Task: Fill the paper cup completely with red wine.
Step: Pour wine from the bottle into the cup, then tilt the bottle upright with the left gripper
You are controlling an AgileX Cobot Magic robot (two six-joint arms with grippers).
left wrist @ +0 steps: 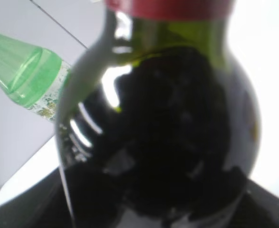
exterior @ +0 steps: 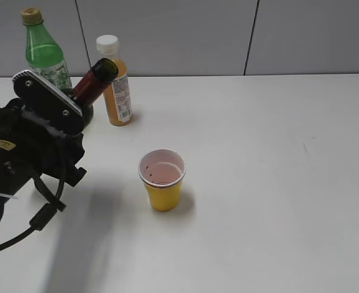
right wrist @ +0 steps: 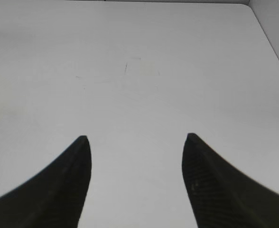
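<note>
Early in the task, judging by the scene. No pouring under way, and none of the dark fill wanted in the paper cup: only a pale pinkish tint and a few dark specks on its white inside, too faint to call wine. Stands upright near the middle of the tabletop, to the right of the left arm and nearer than the bottles.

Red wine inside its dark wine bottle, at the far left. Tilted, neck leaning up and to the right, mouth well apart from the cup and not above it. Hard to tell whether the mouth is open or stopped. In the left wrist view, fills almost the whole frame, liquid reaching up into the shoulder, so plenty to pour.

Left claw pinching the wine bottle low on its body, dark fingers showing at both bottom corners of that view. Right claw spread and empty, hovering over bare tabletop, touching nothing.

Green soda bottle and orange juice bottle upright at the far edge, just beside the wine bottle, close enough to be knocked on the way out.

Left to do, by this reading: carry the bottle across to the cup, bring the mouth over the rim, tip and fill to the top.
</note>
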